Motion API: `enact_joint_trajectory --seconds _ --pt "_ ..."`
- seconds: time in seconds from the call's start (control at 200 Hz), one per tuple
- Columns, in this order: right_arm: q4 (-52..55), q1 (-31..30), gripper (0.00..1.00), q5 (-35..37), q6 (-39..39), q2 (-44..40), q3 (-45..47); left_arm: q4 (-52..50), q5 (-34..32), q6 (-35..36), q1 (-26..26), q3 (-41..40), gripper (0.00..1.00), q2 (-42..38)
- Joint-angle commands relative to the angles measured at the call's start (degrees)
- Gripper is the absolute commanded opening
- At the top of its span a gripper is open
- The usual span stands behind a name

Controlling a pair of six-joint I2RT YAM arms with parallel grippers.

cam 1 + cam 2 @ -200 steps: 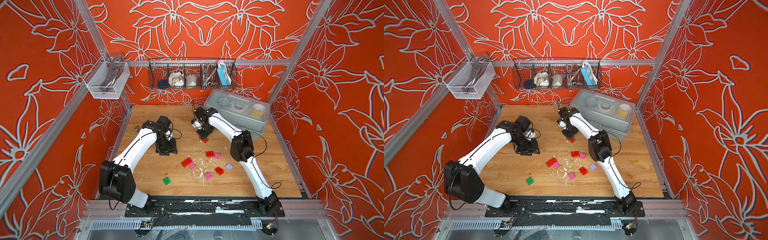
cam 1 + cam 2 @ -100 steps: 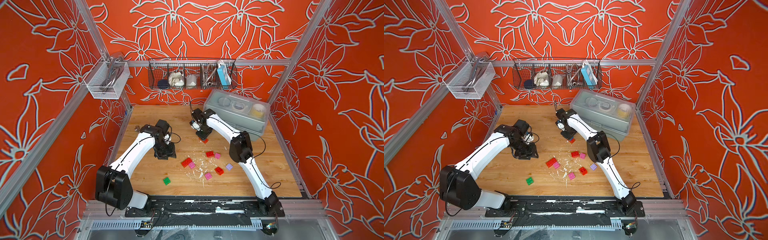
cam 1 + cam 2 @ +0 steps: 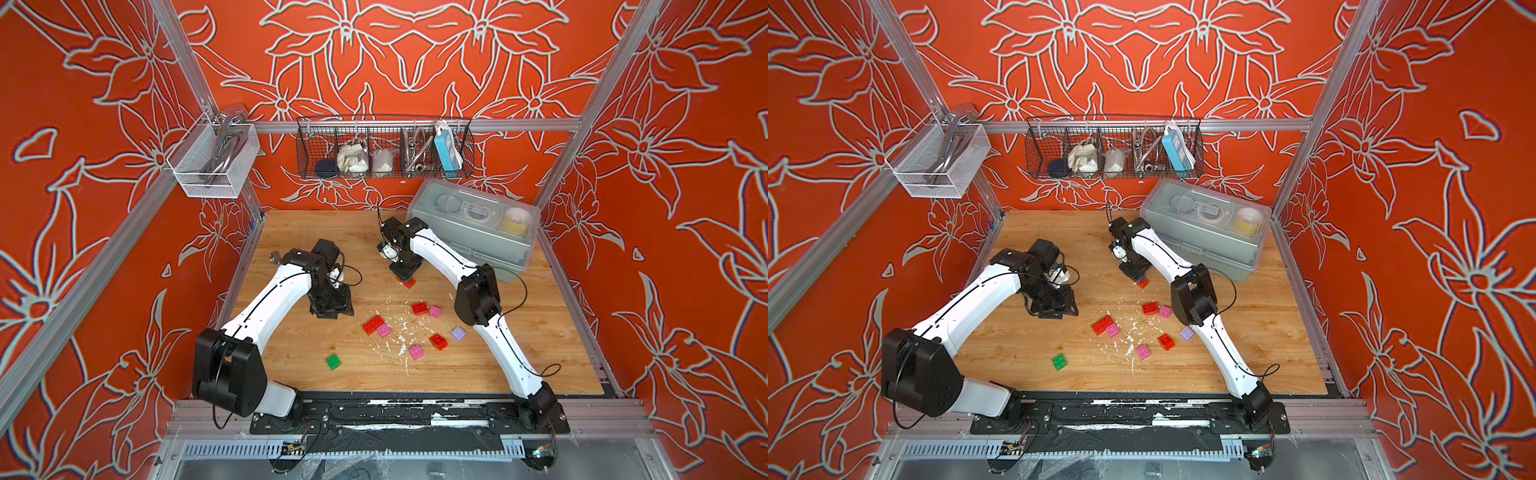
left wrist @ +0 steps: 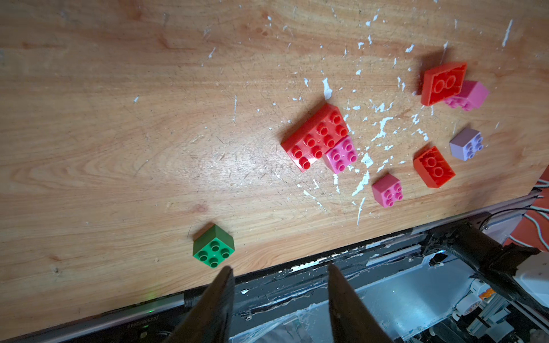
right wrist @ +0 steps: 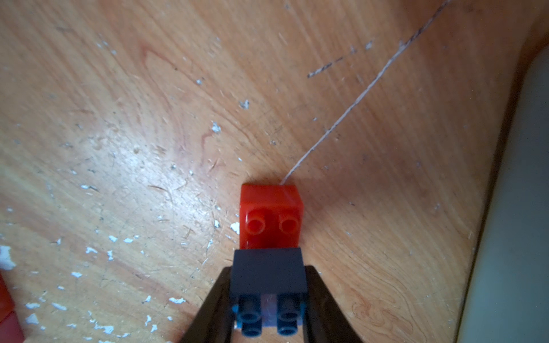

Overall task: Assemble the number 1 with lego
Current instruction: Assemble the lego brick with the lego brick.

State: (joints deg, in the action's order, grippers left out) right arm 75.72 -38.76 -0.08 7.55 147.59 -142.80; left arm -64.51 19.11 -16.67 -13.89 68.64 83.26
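Observation:
My right gripper is shut on a blue lego brick, low over the table. The blue brick sits on one end of a red brick whose two free studs show; that red brick peeks out below the gripper in both top views. My left gripper is open and holds nothing, hovering at mid-left. Loose lego lies between the arms: a long red brick touching a pink one, a green one, a lilac one, and more red and pink.
A grey lidded plastic box stands at the back right, close behind the right arm. A wire basket hangs on the back wall and a white mesh basket on the left post. White flecks litter the wooden table.
The left arm has drawn back, bringing its open gripper a little nearer the front. The right gripper has stayed shut on the blue brick with hardly any shift.

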Motion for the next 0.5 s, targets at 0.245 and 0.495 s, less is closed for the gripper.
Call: enact_joint_trajectory --seconds 0.245,0.495 --pt "3.16 -1.52 0.23 -3.10 0.72 8.67 -2.17 4.59 3.92 -2.06 -0.35 -0.09 0.50 3.47" --pt "0.25 -2.08 0.24 -4.14 -0.94 11.17 -2.49 4.90 3.04 -2.58 -0.30 -1.11 0.49 2.33"
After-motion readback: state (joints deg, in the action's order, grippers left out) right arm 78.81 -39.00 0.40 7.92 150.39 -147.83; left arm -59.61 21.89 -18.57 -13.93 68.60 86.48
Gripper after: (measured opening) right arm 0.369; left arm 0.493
